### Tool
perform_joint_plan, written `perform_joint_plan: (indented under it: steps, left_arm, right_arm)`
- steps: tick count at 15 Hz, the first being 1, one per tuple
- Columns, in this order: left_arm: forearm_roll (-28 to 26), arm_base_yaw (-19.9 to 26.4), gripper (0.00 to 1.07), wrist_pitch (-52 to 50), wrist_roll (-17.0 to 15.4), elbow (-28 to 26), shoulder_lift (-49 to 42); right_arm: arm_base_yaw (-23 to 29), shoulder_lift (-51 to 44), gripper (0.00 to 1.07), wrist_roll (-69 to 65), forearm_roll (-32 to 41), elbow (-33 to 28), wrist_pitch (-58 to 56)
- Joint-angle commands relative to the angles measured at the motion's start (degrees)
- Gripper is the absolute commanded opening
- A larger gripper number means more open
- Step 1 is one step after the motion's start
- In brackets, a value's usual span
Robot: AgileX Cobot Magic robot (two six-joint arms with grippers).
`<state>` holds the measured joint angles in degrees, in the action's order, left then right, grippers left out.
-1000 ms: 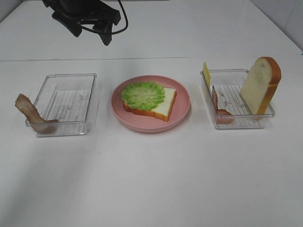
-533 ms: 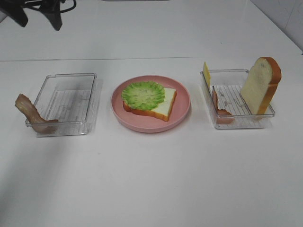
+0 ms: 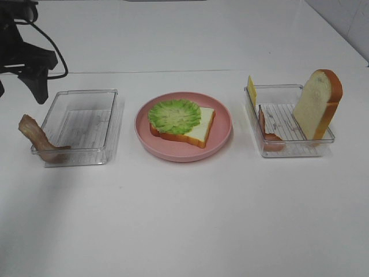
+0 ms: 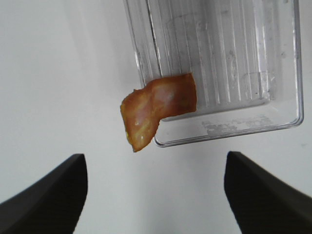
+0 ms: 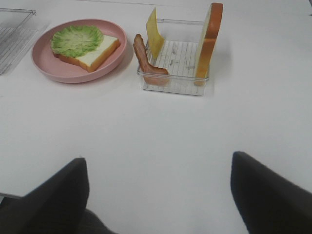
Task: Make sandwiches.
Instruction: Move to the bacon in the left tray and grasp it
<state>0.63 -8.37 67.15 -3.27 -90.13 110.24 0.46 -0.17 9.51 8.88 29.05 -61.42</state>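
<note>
We take the next layer to be bacon (image 4: pixel 158 109), and the move turns on how that strip lies to the left gripper (image 4: pixel 156 161). The gripper hangs released, jaws wide and nothing between them. The bacon sits ahead of it and lower, between the lines of its two fingers. It is draped over a corner of the left tray (image 4: pixel 229 134), one end inside and the other poking out over the tabletop (image 4: pixel 58 73). Its long axis runs aslant to the line joining the fingers, neither along it nor square across. We judge that the wrist wants a turn before descending, so that the fingers close across the strip's width. The tray wall touches the strip, so one finger must come down outside the tray.

The left arm is plainly the nearer. The right gripper (image 5: pixel 158 161), also released and empty, is well apart from this strip. Far ahead of it stands the right tray (image 5: pixel 170 90), with a second strip (image 5: pixel 146 61), cheese (image 5: pixel 155 31) and a bread slice (image 5: pixel 209 39). The plate (image 5: pixel 44 68) with bread (image 5: pixel 100 51) and lettuce (image 5: pixel 77 40) lies beside that tray.
</note>
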Motion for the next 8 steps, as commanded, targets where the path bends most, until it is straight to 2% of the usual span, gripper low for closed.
perform_joint_plan:
  steps: [1,3,5,8]
  left_arm:
    - [0.46,0.0,0.74,-3.09,-1.66,4.01,-0.63]
    - [1.32,0.0,0.74,-8.77,-3.95,9.17,-0.57]
    - [1.32,0.0,0.74,-12.32,-5.04,10.77,-0.34]
    - [1.2,0.0,0.74,-14.61,-4.87,10.94,1.2]
  right_arm:
    - [-0.29,-0.8,0.77,-0.17,0.23,-0.11,0.46]
    - [-0.29,-0.8,0.77,-0.17,0.23,-0.11,0.46]
    - [-0.29,-0.8,0.77,-0.17,0.23,-0.11,0.46]
    - [-0.29,-0.8,0.77,-0.17,0.23,-0.11,0.46]
